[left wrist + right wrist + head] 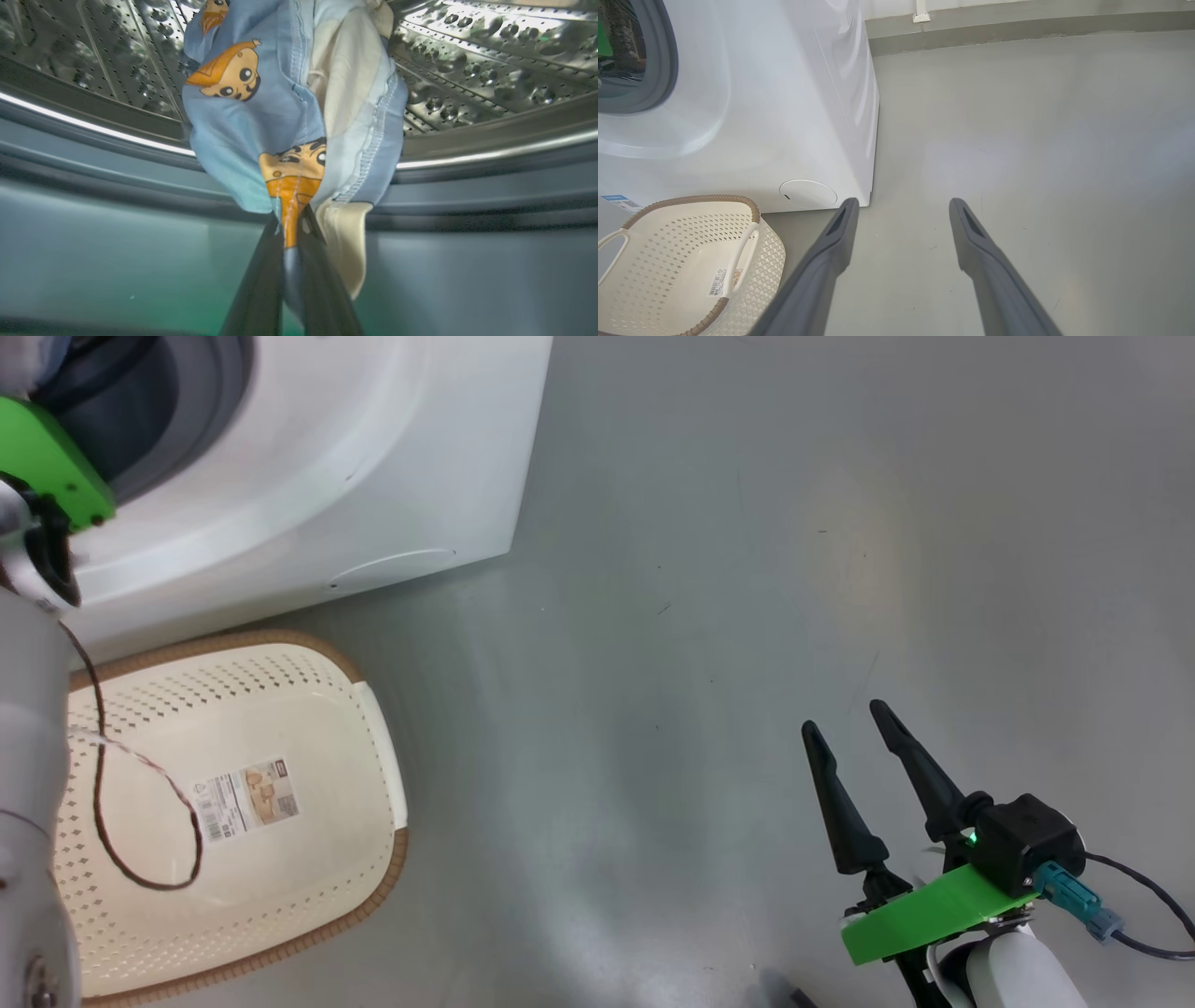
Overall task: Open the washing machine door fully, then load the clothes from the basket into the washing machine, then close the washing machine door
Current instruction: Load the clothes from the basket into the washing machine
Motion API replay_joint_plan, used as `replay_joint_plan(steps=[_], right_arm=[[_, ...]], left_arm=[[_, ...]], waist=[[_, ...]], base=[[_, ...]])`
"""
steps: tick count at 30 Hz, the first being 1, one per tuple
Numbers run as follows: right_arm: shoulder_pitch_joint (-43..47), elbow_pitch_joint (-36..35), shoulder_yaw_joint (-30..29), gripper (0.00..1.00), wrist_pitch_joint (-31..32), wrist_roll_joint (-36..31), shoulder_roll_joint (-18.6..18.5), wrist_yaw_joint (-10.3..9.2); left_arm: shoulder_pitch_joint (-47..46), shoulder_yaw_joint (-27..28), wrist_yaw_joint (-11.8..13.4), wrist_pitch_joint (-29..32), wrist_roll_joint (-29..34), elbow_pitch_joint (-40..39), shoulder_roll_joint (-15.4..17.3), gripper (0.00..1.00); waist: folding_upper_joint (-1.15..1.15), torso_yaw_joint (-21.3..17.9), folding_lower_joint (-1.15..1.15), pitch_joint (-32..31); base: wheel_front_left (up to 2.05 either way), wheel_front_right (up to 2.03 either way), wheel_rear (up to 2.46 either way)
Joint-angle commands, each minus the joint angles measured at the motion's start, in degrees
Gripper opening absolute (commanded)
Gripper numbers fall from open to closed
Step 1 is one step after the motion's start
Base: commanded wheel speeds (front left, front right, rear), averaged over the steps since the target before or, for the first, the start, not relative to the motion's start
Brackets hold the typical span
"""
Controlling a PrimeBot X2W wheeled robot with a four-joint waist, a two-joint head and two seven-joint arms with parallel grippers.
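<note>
In the left wrist view my left gripper (292, 219) is shut on the clothes (289, 107), a light blue bundle with orange-brown figures and a cream patch. The bundle hangs over the grey rubber ring (467, 186) with the perforated steel drum (490, 56) behind it. The head view has my left arm reaching into the washing machine (373, 457) opening at top left. The basket (308, 728) sits on the floor in front of the machine with only the label (245, 800) on its bottom. My right gripper (851, 730) stands open over bare floor at lower right. The washing machine door is out of view.
A dark cable (140, 821) from my left arm loops over the basket. The right wrist view takes in the machine's right corner (866, 140), a round flap (808, 193) low on its front, a blue sticker (616, 199), and grey floor running to a wall base (1017, 28).
</note>
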Motion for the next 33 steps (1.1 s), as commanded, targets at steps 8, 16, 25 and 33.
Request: replay_joint_plan(steps=[8, 16, 25, 33], right_arm=[[1.3, -1.2, 2.1, 1.0, -0.3, 0.8, 0.2, 0.09], [1.1, -1.3, 2.9, 1.0, -0.3, 1.2, 0.3, 0.09], [0.9, -2.9, 4.3, 1.0, -0.3, 3.0, 0.4, 0.09], [0.6, -4.7, 5.4, 1.0, -0.3, 4.4, 0.4, 0.09]], left_arm=[[-2.9, 2.5, 0.9, -10.1, -2.1, -2.0, 4.3, 0.0], [-4.9, 2.5, 0.6, -15.1, -2.3, -1.9, 6.5, 0.0], [-10.9, 2.6, -1.4, -19.3, -2.3, -5.0, 11.4, 0.0], [-15.7, 2.4, -1.6, -20.1, -0.5, -10.6, 16.7, 0.0]], waist=[[0.0, -0.9, 0.0, 0.3], [0.0, -3.0, 0.0, 1.8], [0.0, -6.3, 0.0, 6.8], [0.0, -9.5, 0.0, 12.0]], base=[[0.0, 0.0, 0.0], [0.0, 0.0, 0.0], [0.0, 0.0, 0.0], [0.0, 0.0, 0.0]])
